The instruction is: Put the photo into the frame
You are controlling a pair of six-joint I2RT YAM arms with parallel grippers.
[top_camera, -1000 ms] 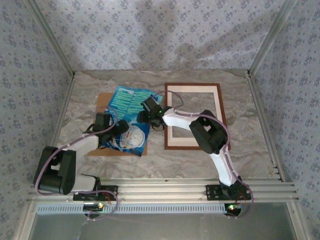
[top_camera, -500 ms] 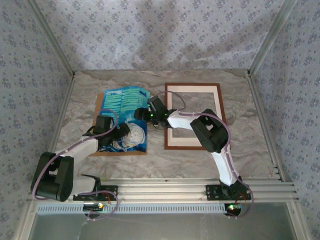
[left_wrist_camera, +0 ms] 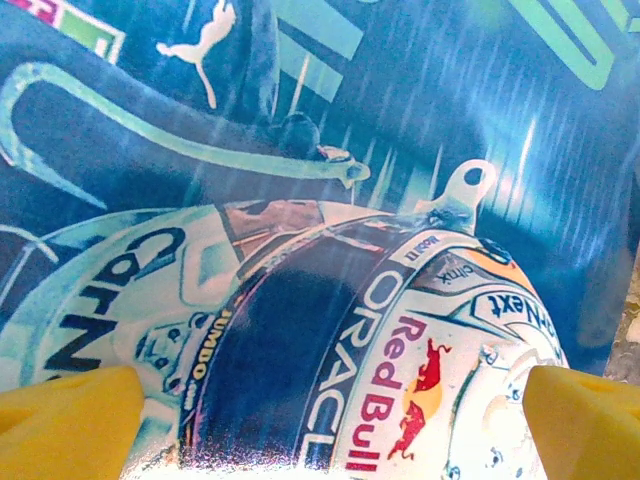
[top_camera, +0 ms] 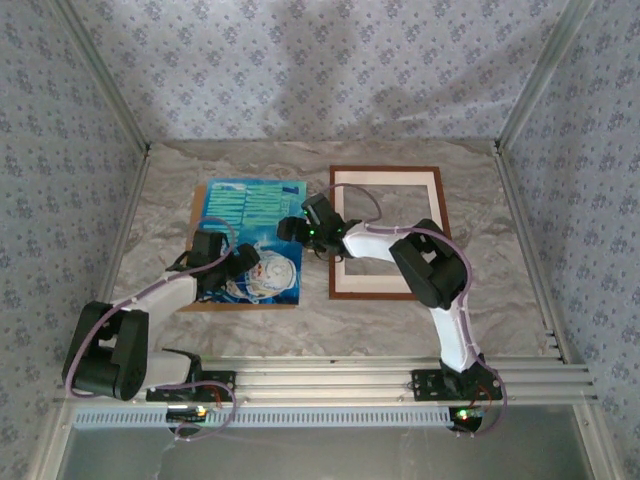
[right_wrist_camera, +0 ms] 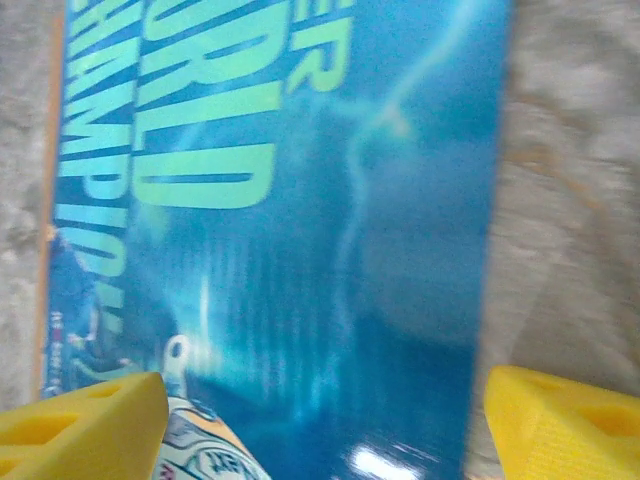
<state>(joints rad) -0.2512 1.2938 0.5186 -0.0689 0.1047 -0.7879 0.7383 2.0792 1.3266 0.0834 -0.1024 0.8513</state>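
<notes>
1. While the photo [top_camera: 250, 240] lies flat, printed side up, on the left half of the worktop [top_camera: 180, 170], the frame [top_camera: 385, 169] lies apart from it on the right half.
2. Under the photo sits a brown backing board [top_camera: 198, 215], showing as a thin strip along the photo's left and near edges.
3. Inside the frame's dark wood is a cream mat border [top_camera: 385, 180] around a bare opening.
4. From the top view, the left claw [top_camera: 243, 262] hangs over the near part of the photo, above the helmet graphic.
5. Its wrist camera shows the left claw [left_wrist_camera: 330, 425] spread wide, a yellow fingertip [left_wrist_camera: 70, 420] in each lower corner, pinching nothing. The helmet graphic [left_wrist_camera: 380, 340] on the photo [left_wrist_camera: 320, 150] fills the space between them.
6. The right claw [top_camera: 288, 228] hangs over the photo's right edge, on the side towards the frame.
7. On the right wrist camera, the right claw [right_wrist_camera: 320, 420] is also spread, with nothing pinched.
8. One of its fingertips [right_wrist_camera: 565, 425] is over the bare worktop [right_wrist_camera: 570, 150] and the other over the photo [right_wrist_camera: 300, 200], whose right edge runs between them.
</notes>
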